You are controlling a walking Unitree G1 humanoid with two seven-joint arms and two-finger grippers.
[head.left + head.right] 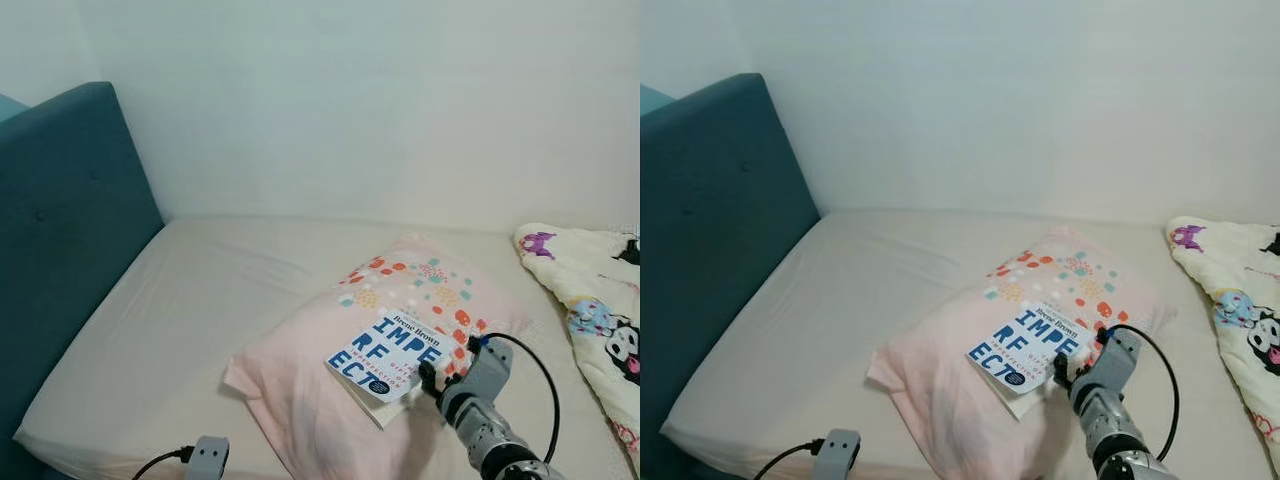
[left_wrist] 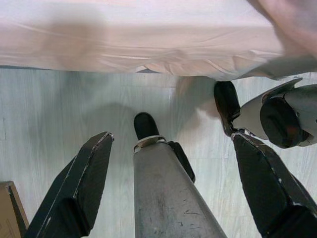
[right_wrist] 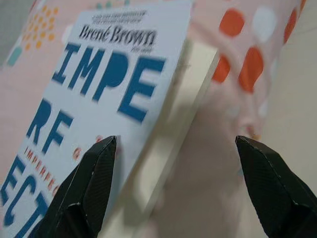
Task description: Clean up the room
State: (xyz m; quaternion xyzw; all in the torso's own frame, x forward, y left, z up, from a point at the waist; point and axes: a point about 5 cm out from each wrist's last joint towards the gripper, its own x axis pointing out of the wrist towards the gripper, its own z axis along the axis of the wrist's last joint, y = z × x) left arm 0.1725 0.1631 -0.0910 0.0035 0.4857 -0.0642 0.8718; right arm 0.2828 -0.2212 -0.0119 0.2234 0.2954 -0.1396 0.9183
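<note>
The right gripper (image 3: 173, 191), fingers spread wide and holding nothing, hovered at the near right edge of the white paperback book with blue block lettering (image 1: 386, 356); one finger overlapped its cover, the other stood off its page edge. The book lay flat on a pale pink pillow with coloured dots (image 1: 330, 380) on the beige-sheeted bed (image 1: 180, 320). The left gripper (image 2: 168, 193) hung spread over the pale wood floor (image 2: 59, 109).

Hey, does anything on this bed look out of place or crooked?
Yes. A white book lies on the pink pillow, and the pillow itself sits askew mid-mattress, away from the headboard. The right gripper is open at the book's edge.
</note>
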